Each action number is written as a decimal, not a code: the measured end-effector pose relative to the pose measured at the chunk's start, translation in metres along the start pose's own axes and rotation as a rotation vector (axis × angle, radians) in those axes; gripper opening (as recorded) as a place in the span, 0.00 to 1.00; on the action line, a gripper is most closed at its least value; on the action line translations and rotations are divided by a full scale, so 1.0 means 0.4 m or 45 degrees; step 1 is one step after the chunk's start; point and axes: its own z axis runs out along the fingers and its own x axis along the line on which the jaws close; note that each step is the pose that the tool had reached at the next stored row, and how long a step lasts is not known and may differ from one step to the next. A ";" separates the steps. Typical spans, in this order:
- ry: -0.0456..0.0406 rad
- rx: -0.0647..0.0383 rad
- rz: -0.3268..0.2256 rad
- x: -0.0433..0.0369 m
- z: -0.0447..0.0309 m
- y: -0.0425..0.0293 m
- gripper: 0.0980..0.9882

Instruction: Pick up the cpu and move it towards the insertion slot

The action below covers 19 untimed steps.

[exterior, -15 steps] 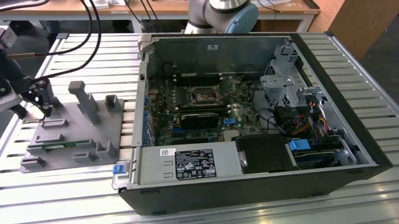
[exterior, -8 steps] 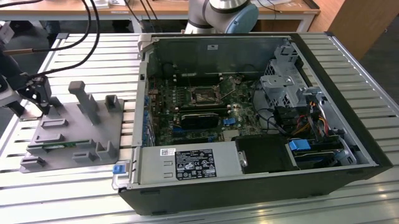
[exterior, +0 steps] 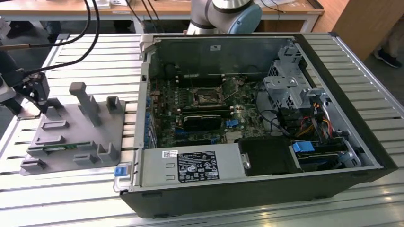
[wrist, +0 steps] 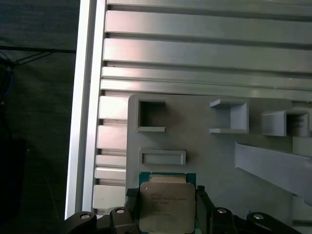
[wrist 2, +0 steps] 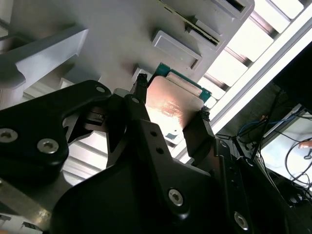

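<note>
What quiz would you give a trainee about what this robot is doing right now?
1. True or false: the gripper is closed on the cpu.
2. Where is the insertion slot? A on the floor; B inside the open computer case; C on a shelf.
3. Is the cpu nearer the gray fixture or the slot?
Key: 1 true; 2 B; 3 the gray fixture.

Slatted metal table (exterior: 63,198), grey parts holder (exterior: 69,137) beside open computer case (exterior: 252,194)
</note>
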 end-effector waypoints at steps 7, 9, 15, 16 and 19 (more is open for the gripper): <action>0.000 0.000 0.000 0.000 -0.021 0.001 0.50; 0.000 0.000 0.000 0.000 -0.026 0.001 0.50; 0.000 0.000 0.000 0.000 -0.040 0.002 0.50; 0.000 0.000 0.000 0.000 -0.042 0.002 0.50; 0.000 0.000 0.000 0.000 -0.049 0.002 0.50</action>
